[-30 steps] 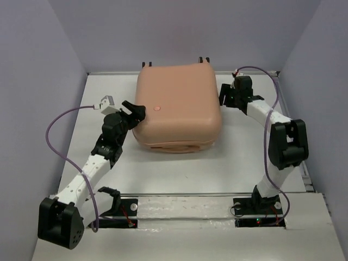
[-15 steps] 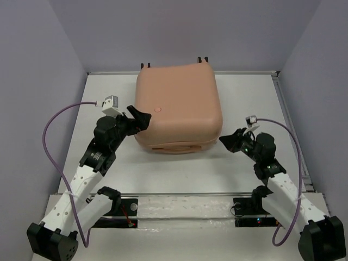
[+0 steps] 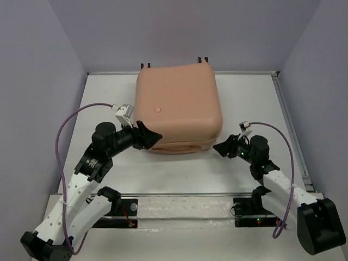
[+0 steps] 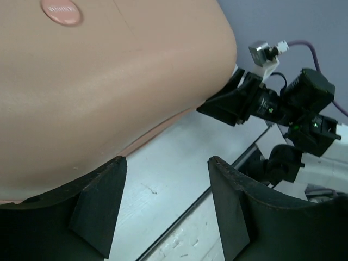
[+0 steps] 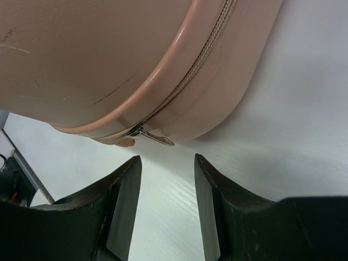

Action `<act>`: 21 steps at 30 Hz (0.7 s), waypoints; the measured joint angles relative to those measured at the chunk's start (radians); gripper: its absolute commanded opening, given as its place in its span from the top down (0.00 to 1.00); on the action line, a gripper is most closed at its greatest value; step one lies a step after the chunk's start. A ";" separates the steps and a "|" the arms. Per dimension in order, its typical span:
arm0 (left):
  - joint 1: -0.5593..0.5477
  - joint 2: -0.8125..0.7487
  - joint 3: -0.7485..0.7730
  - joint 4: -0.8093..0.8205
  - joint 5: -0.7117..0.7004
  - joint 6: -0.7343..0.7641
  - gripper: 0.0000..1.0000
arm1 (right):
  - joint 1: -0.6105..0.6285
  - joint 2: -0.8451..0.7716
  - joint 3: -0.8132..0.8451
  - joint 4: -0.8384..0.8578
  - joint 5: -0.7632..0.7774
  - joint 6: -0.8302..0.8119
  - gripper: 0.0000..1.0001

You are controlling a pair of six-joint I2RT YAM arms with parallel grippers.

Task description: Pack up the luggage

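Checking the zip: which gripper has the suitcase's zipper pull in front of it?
The right gripper; the zipper pull lies ahead of its fingers. Near the left gripper, none shows.

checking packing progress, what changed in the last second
The right fingers swung from the far right side of the luggage to its near right corner, by the zipper pull. The left fingers slid toward the near left corner. Both open, gripping nothing. The luggage stayed shut, unmoved.
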 measured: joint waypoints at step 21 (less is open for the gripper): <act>-0.207 0.222 -0.120 0.198 -0.073 -0.056 0.29 | 0.041 0.253 0.042 0.254 -0.069 -0.085 0.77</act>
